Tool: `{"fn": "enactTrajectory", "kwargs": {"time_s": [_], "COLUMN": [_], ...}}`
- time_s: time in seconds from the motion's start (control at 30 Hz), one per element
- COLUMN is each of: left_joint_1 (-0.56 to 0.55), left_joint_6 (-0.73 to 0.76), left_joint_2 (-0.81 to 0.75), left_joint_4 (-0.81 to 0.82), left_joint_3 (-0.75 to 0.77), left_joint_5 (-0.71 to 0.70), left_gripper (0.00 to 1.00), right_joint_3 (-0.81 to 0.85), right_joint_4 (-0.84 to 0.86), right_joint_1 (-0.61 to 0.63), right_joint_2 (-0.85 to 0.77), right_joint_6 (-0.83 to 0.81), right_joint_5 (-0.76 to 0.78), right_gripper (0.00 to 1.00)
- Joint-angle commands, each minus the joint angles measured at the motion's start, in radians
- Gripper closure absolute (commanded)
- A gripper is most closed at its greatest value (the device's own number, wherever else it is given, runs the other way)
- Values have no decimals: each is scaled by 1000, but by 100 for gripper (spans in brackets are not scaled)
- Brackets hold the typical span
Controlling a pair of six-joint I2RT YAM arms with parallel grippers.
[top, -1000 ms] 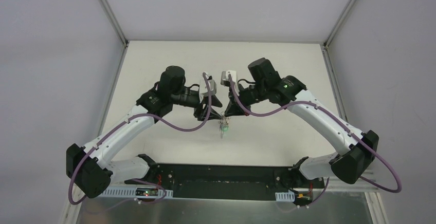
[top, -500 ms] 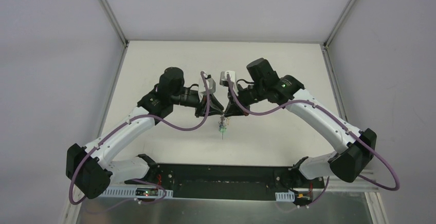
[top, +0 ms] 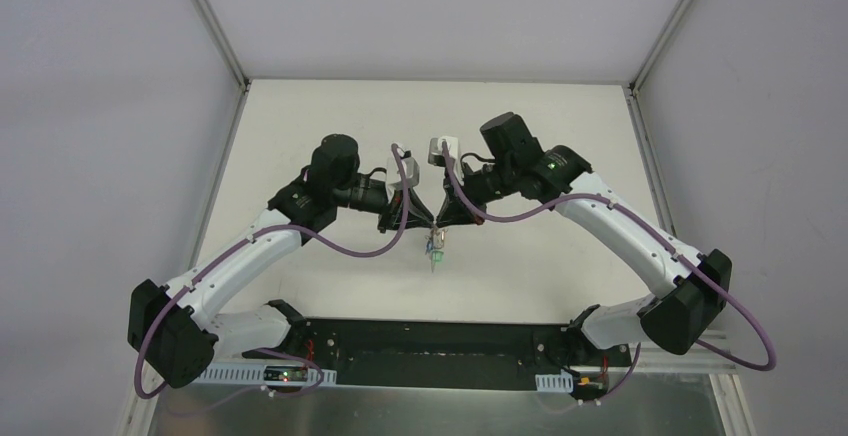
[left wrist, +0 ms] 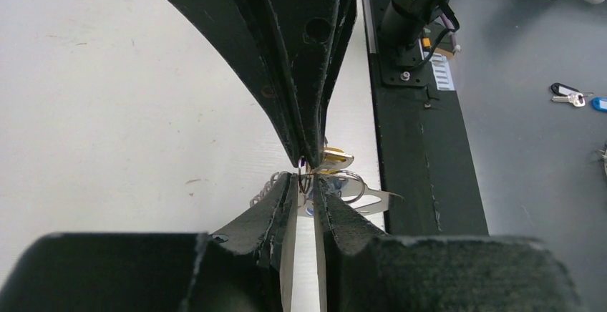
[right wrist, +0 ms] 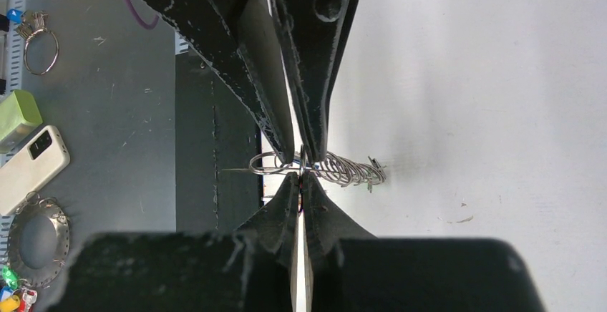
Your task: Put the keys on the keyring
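Note:
My left gripper (top: 418, 222) and right gripper (top: 440, 220) meet tip to tip above the table's middle. A small bunch of keys (top: 435, 252) with a greenish head dangles below them. In the left wrist view my left gripper (left wrist: 308, 183) is closing on the thin wire of the keyring (left wrist: 352, 183). A yellow-orange key head (left wrist: 336, 158) and a silver key blade (left wrist: 376, 198) hang beside it. In the right wrist view my right gripper (right wrist: 300, 177) is pinched on something thin, edge-on, likely the keyring's wire. A wire loop (right wrist: 266, 163) and a coil of rings (right wrist: 351, 171) lie beside it.
The black base plate (left wrist: 422, 154) runs along the table's near edge. Off the table lie a phone (right wrist: 32, 170), a green box (right wrist: 18, 115), a spare ring (right wrist: 39, 41), a round metal piece (right wrist: 36, 240) and loose keys (left wrist: 569, 97).
The right gripper stays shut while the left one closes in at the same spot. The left arm has shifted slightly and the dangling keys have swung a little.

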Motion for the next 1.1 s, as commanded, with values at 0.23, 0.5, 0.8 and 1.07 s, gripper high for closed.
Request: {"fn": "enactTrajectory", "kwargs": {"time_s": [0.23,0.5,0.8,1.07], "left_joint_1": [8,8,10,35], "left_joint_6": [-38,-64,-150,-347], "left_joint_2": [-6,1,-20,-26], "left_joint_4": [47,87,116,282], "left_joint_3": [5,3,-5,-26], "left_joint_5": [54,57,14,1], "left_gripper": [91,100,100,100], "right_joint_3": [33,34,11,-63], "right_joint_4": [37,50,113,210], "right_joint_1": [-8,-11,-62,-146], "right_joint_2": [-10,-9,-27,-81], "right_joint_6": [14,28,98,188], "right_joint_5": [-35,-43,-87,-163], "right_gripper": [100,100,92,69]}}
